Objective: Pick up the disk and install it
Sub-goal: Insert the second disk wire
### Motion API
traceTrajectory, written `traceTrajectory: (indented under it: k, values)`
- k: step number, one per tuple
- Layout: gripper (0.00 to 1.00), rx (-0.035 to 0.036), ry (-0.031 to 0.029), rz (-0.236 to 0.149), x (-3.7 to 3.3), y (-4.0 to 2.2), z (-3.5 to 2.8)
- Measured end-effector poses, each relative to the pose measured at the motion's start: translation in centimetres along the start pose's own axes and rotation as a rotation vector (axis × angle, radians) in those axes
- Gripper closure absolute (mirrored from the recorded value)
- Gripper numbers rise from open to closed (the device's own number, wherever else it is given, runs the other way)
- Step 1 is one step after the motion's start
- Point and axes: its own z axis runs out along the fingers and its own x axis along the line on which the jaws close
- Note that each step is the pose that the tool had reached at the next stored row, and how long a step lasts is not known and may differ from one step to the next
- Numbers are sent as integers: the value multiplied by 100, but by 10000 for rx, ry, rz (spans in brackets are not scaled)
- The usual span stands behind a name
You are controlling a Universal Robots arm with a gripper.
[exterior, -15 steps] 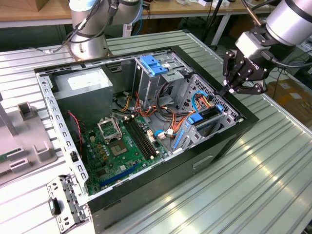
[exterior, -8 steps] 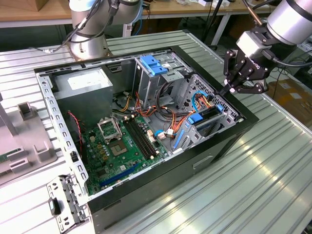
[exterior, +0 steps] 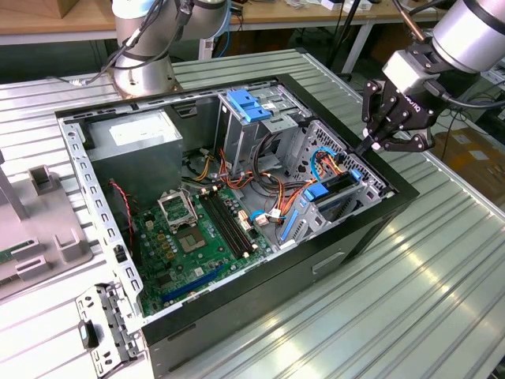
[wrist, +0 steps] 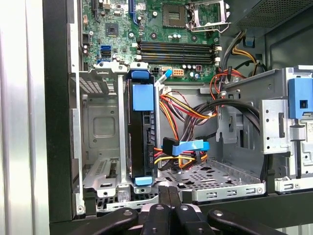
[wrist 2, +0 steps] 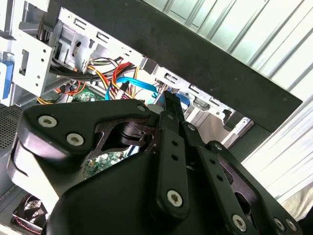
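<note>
Claw (exterior: 377,144) closed, fingers pressed together, empty, above case (exterior: 237,205) front rim. Disk (wrist: 143,142) off to the side of fingertips, seated on edge in drive cage (wrist: 100,142), blue rails visible.

Disk (wrist: 142,142) edge-on in bay, label hidden; gripper (wrist: 168,196) cut off by frame edge.

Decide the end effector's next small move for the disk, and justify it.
Probably opening the jaws for the disk: it already stands on edge in its bay, and the shut end effector sits just behind its near blue tab.
</note>
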Motion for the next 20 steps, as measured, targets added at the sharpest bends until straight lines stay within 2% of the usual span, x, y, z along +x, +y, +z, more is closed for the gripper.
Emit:
traceTrajectory:
  k: [2, 5, 7, 8, 11, 15, 17, 20]
  values:
    - [89, 0, 0, -1, 0, -1, 0]
    - [71, 0, 0, 0, 0, -1, 0]
    - [71, 0, 0, 0, 0, -1, 0]
    - [64, 0, 0, 0, 0, -2, 0]
    - [64, 0, -2, -1, 0, 5, 1]
    - [64, 0, 0, 0, 3, 128, 5]
    - [64, 0, 0, -1, 6, 222, 10]
    - [64, 0, -1, 0, 11, 319, 19]
